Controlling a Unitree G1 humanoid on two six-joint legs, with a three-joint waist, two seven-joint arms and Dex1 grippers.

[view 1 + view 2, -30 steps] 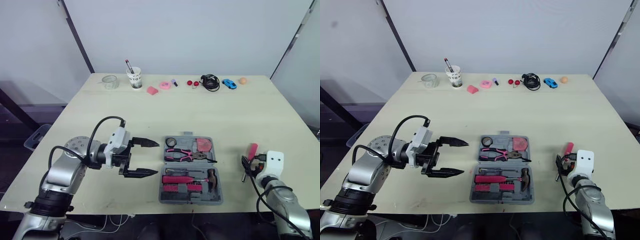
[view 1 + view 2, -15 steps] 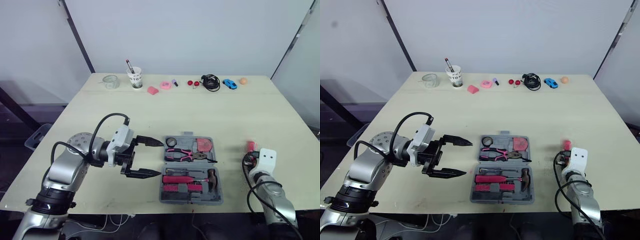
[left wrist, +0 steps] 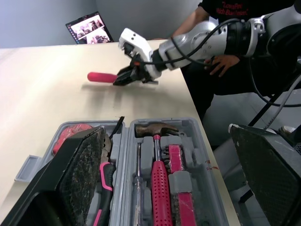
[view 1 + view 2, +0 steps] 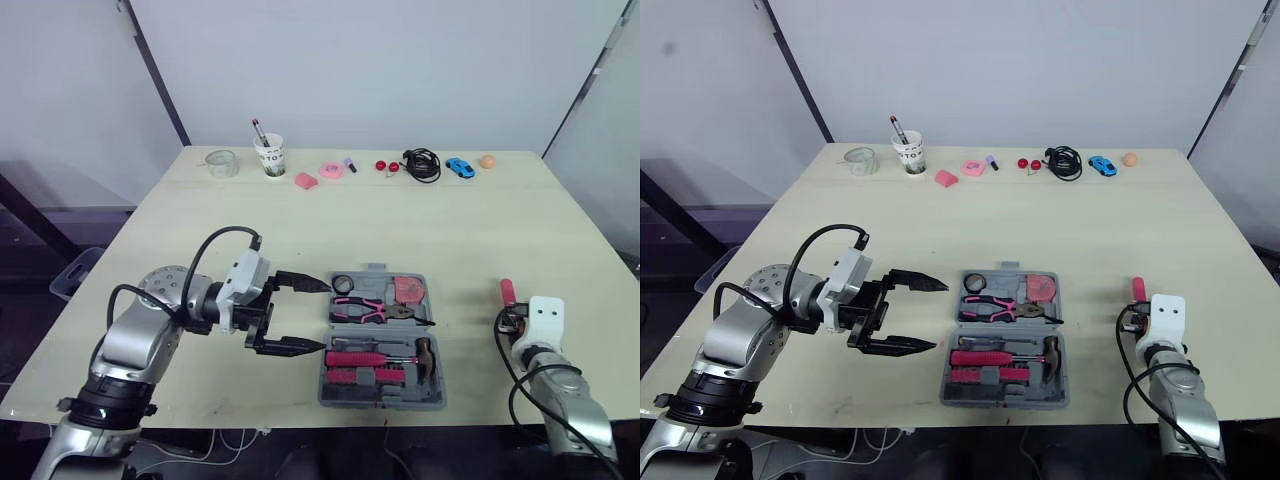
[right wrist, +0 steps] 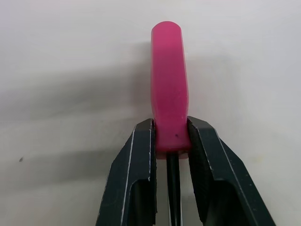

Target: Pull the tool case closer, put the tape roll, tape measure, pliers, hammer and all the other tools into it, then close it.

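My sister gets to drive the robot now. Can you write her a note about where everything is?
Left gripper open, beside the tool case.
Right gripper shut on the pink screwdriver, right of the case.
Pliers and hammer already lie in the open case.
Left to do: screwdriver in, then close the case.

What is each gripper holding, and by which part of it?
The right gripper holds the pink-handled screwdriver, clamped at the handle's end where the dark shaft comes out. The left gripper is open and holds nothing.
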